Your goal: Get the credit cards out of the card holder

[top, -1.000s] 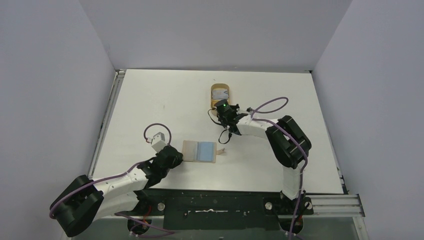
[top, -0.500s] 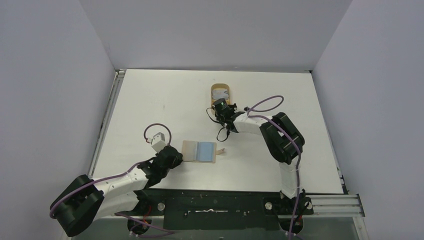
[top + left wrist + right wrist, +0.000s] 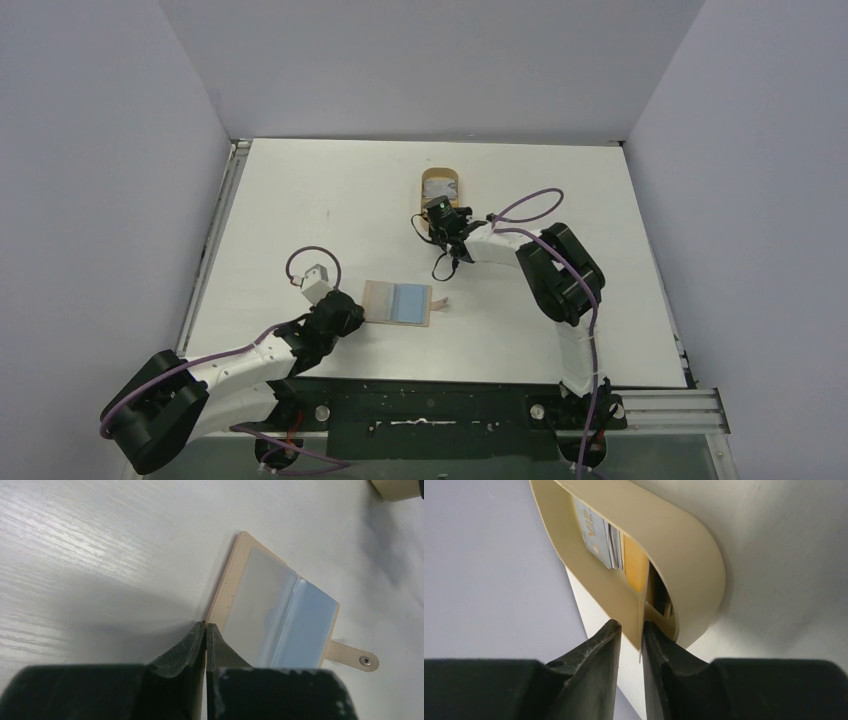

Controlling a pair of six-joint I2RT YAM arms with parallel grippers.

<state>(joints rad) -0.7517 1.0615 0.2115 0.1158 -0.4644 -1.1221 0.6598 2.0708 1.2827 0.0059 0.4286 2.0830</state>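
Observation:
The card holder (image 3: 385, 300) (image 3: 235, 575) lies open on the table, its strap tab (image 3: 357, 657) pointing right. A light blue credit card (image 3: 310, 630) shows under its clear sleeve. My left gripper (image 3: 358, 313) (image 3: 205, 625) is shut, its tips at the holder's left edge, with that edge pinched between them. My right gripper (image 3: 441, 213) (image 3: 630, 625) hangs over the near end of the oval tan dish (image 3: 441, 172) (image 3: 694, 545). Its jaws stand slightly apart. A tan-yellow card (image 3: 636, 580) stands between them, leaning on the right finger, its far end in the dish. More credit cards (image 3: 596, 535) lie in the dish.
The dish sits at the back middle of the white table (image 3: 300, 220). Grey walls close in the table on three sides. A purple cable (image 3: 540, 205) loops above the right arm.
My right gripper has moved a little farther over the dish, and its jaws have parted from the tan-yellow card. The left arm and the card holder have not moved.

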